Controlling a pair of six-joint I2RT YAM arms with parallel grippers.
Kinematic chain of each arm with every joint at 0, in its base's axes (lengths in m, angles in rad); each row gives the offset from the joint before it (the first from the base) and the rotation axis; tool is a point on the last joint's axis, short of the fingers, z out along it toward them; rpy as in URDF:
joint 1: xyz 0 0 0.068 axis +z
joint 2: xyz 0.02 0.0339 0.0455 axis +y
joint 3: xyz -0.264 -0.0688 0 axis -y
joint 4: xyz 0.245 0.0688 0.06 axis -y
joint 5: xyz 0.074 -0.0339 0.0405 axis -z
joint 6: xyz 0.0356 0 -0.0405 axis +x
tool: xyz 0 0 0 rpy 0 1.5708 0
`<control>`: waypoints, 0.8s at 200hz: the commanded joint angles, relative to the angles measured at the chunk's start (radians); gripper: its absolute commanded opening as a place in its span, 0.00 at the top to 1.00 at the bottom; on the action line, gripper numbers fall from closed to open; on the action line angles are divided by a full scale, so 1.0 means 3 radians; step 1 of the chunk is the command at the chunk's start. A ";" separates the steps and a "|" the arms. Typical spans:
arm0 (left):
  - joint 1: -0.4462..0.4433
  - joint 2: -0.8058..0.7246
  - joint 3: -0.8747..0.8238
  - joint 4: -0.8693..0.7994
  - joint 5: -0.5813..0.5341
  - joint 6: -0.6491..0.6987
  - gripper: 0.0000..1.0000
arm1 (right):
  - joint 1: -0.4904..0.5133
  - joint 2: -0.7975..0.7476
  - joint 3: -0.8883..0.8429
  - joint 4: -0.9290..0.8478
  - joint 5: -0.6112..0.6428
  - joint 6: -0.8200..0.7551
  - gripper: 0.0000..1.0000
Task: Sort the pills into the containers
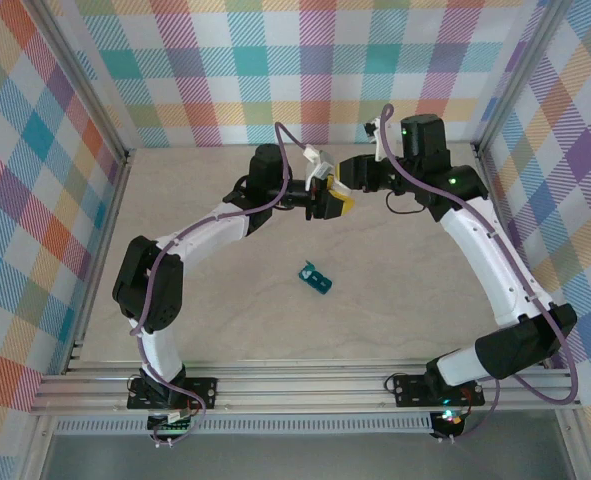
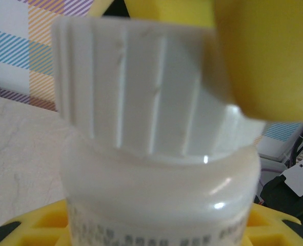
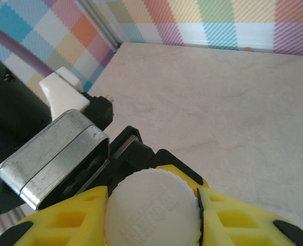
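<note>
A: Where's the teal pill box [image 1: 314, 279]?

B: It lies alone on the bare worktop [image 1: 425, 300], about midway between the left and right edges and somewhat nearer the near edge than the far one. It's well apart from both arms. From above it's too small to tell how its lids stand.

A: And the arms?

B: They meet over the far middle of the worktop, tip to tip. The left claw [image 2: 151, 233] is closed on the body of a white bottle [image 2: 156, 189], with a yellow finger showing on each side of the bottle at the bottom of its wrist view. There's blurred dark print on the bottle that I can't read.

A: The right one?

B: The right claw [image 3: 152, 220] is clamped on the bottle's ribbed white cap [image 2: 141, 87], one yellow finger pressed to each side of it. The left wrist camera also catches one of those fingers [image 2: 274, 56] against the cap's upper right
</note>
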 commanded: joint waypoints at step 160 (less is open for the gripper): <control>0.0042 0.0005 0.0175 0.0121 -0.0090 0.0021 1.00 | 0.0390 -0.0117 -0.0077 -0.0388 0.1080 0.0393 0.50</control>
